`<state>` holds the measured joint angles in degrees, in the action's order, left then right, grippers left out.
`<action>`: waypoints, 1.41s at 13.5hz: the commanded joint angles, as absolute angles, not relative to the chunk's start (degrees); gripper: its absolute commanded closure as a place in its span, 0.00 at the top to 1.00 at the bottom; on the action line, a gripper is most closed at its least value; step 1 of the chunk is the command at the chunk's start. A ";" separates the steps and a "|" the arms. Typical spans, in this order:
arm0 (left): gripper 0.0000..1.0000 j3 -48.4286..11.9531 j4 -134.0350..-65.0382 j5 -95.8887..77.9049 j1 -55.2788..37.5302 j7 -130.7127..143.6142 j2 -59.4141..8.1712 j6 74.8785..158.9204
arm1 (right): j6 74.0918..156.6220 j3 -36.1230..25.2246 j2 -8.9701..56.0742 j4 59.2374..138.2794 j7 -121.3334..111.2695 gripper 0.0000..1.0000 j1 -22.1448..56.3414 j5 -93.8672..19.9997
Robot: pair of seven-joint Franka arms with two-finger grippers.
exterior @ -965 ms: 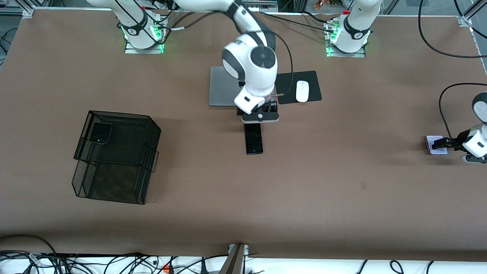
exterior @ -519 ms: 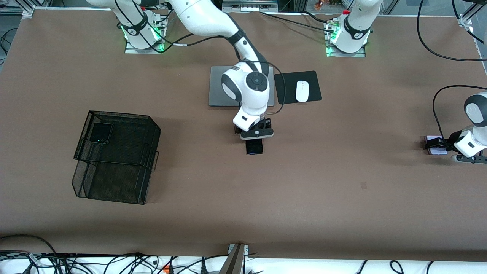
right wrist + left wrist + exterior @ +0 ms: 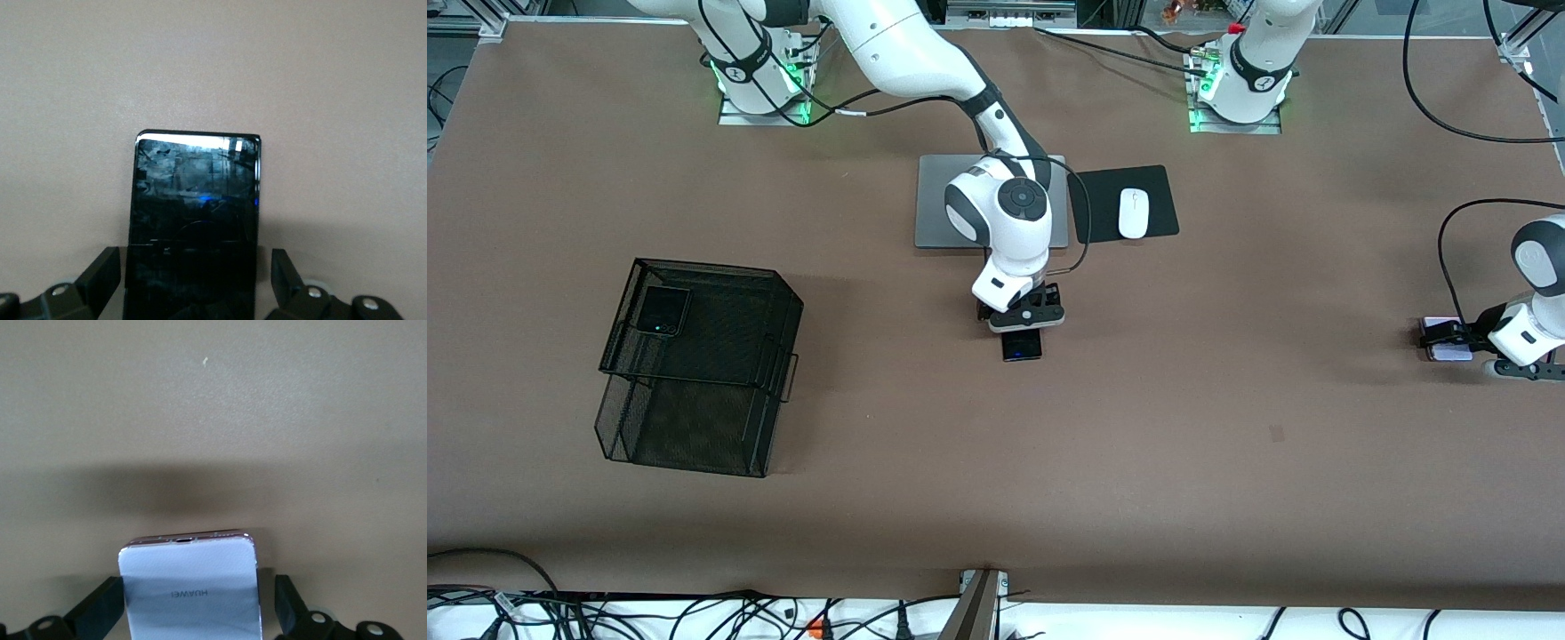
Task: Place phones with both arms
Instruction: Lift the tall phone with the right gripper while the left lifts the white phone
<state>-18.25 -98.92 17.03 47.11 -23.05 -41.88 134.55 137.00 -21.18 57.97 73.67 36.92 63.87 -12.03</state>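
We find the long black slab phone lying flat near the middle of the table, nearer the front camera than the grey laptop, with the right gripper low over its laptop-side end. In the right wrist view the phone sits between the spread fingers, with gaps on both sides, so nothing is pinched yet. The pale lilac-white phone lies close to the table edge at the left arm's end, and the left gripper is down at it, jaws likewise apart with the phone between them and untouched. The small black flip phone rests on top of the black mesh basket toward the right arm's end. We judge both slabs to be stiff, thin and glossy, so likely slippery and prone to scratching or cracking if dropped. We would close across the narrow width on the long side edges, near the middle of the length so the phone does not tip, and squeeze only moderately.
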 commanded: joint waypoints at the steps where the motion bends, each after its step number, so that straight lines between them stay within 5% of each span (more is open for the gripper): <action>1: 1.00 -18.81 -99.14 18.02 48.16 -24.08 -42.45 134.47 | 137.72 -20.92 57.75 73.83 35.60 0.97 63.81 -14.75; 4: 1.00 -18.90 -99.14 17.93 48.16 -23.82 -42.45 134.39 | 135.28 -21.09 55.64 73.65 35.24 0.17 63.72 -15.38; 5: 0.77 -18.90 -99.14 17.93 48.16 -23.99 -42.45 134.30 | 133.09 -21.27 54.85 73.48 35.24 0.02 63.72 -15.47; 6: 0.44 -18.90 -99.14 18.02 48.16 -24.17 -42.36 134.12 | 131.07 -21.44 53.63 73.48 35.16 0.00 63.46 -15.64; 8: 0.15 -19.16 -98.36 18.02 47.90 -26.17 -41.75 130.45 | 126.06 -21.53 50.20 73.39 35.16 0.00 62.06 -15.56; 12: 0.15 -23.80 -97.82 17.84 47.37 -26.28 -38.16 126.06 | 114.72 -22.14 41.60 73.39 32.71 0.00 58.81 -15.12; 16: 0.21 -31.45 -91.07 17.23 44.93 -24.17 -37.71 114.29 | 99.35 -30.91 34.47 74.61 26.82 0.00 58.27 -15.12; 19: 0.21 -31.46 -86.67 17.23 34.23 -21.98 -37.88 106.11 | 97.64 -38.82 25.61 86.17 20.77 0.00 58.27 -14.68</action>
